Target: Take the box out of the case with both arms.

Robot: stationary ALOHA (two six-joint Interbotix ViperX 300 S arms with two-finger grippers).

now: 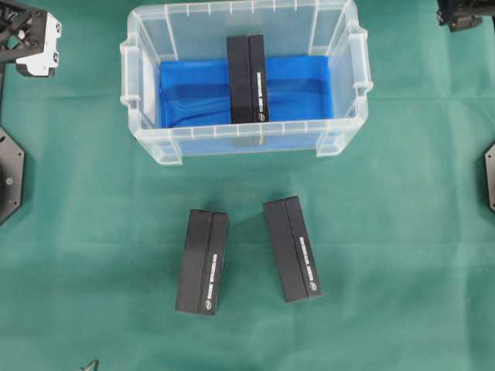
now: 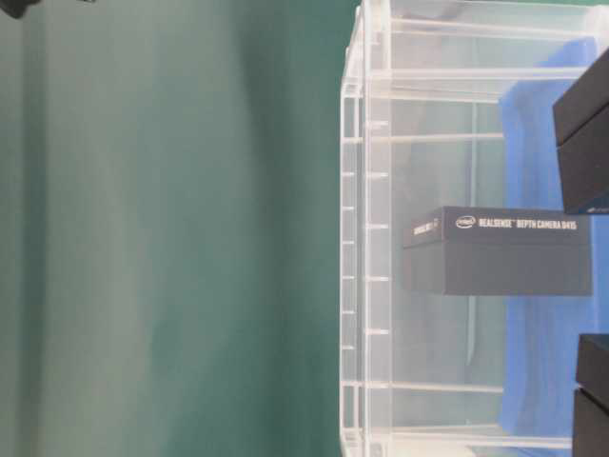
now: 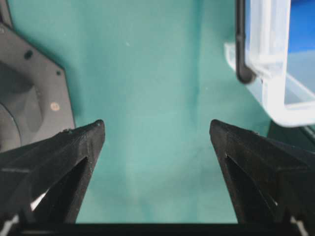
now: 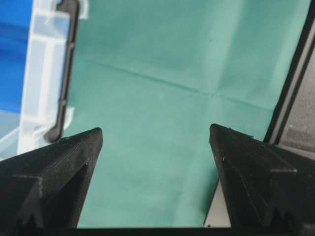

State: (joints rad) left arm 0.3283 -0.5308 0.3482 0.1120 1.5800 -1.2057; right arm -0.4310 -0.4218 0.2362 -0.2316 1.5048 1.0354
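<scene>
The case [image 1: 244,141] is a clear plastic tub with a blue lining, standing at the back middle of the green cloth. One black box [image 1: 247,77] stands on its edge inside it, across the lining; it also shows through the case wall [image 2: 366,238] in the table-level view [image 2: 500,252]. My left gripper [image 3: 156,125] is open and empty above bare cloth, left of the case's corner [image 3: 275,73]. My right gripper [image 4: 155,129] is open and empty above bare cloth, right of the case's handle side [image 4: 44,73]. Both arms are far from the box.
Two more black boxes [image 1: 203,261] [image 1: 292,247] lie on the cloth in front of the case. Arm bases sit at the left edge [image 1: 8,174] and the right edge [image 1: 489,178]. The arms' bodies show at the back left [image 1: 31,39] and back right [image 1: 464,15].
</scene>
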